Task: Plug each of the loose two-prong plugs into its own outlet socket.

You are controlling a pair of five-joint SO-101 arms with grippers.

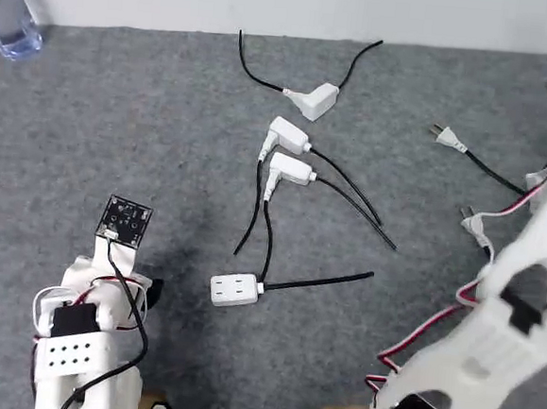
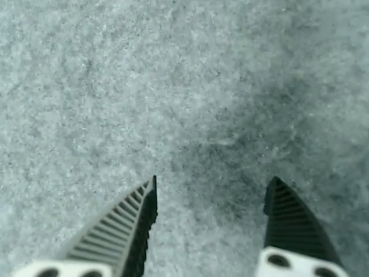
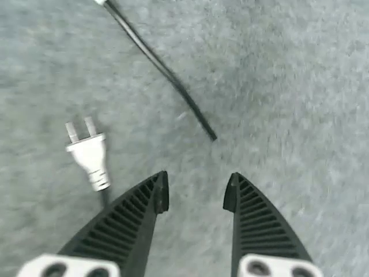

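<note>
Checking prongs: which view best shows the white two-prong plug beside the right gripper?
Right wrist view: the white two-prong plug lies near, both prongs clear. The high view has similar plugs, small, by that arm; the left wrist view faces grey mat.

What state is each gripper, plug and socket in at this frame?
Left gripper: open, empty.
Right gripper: open, empty.
Nearby plug: loose, unplugged.
Second plug: loose, unplugged.
Front socket: empty.
Middle sockets: each seemingly holds a plug.
</note>
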